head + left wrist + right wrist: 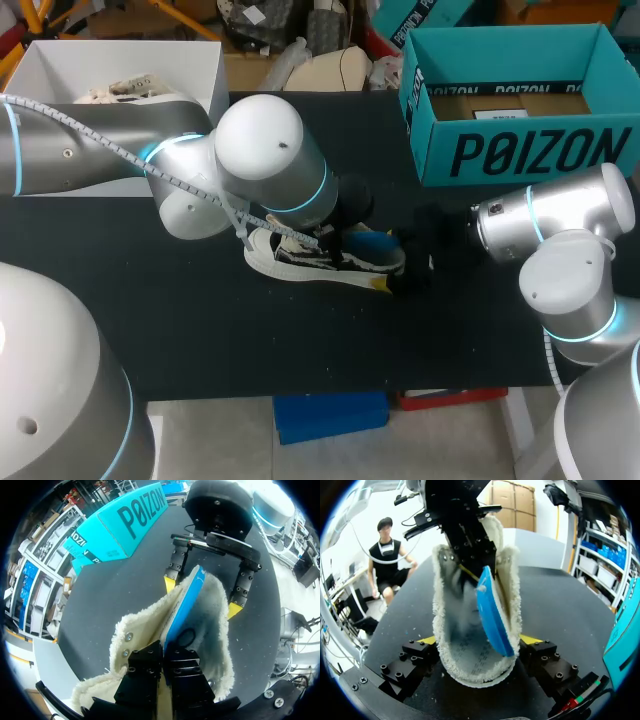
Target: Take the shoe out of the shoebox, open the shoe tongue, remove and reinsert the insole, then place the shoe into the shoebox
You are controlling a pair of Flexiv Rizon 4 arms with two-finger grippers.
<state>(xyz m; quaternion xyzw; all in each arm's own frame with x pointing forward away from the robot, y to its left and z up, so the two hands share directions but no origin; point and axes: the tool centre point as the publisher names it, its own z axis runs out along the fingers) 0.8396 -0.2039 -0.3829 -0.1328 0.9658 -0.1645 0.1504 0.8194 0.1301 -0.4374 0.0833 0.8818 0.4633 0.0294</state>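
The left gripper [164,650] sits nearest, its two black fingers pressed together on the near end of the blue insole [184,605]. The insole stands on edge, partly out of the shoe [140,630], between the fleece-lined sides. The right gripper [479,641] is at the opposite end of the shoe. Its fingers are set wide, one yellow tip against each outer side, clamping the shoe between them. The shoe rests on the black table [200,330] near the middle, between the two arms. The teal shoebox [530,150] stands open at the table's far right corner, well apart from the shoe. A white box [210,75] stands at the far left corner.
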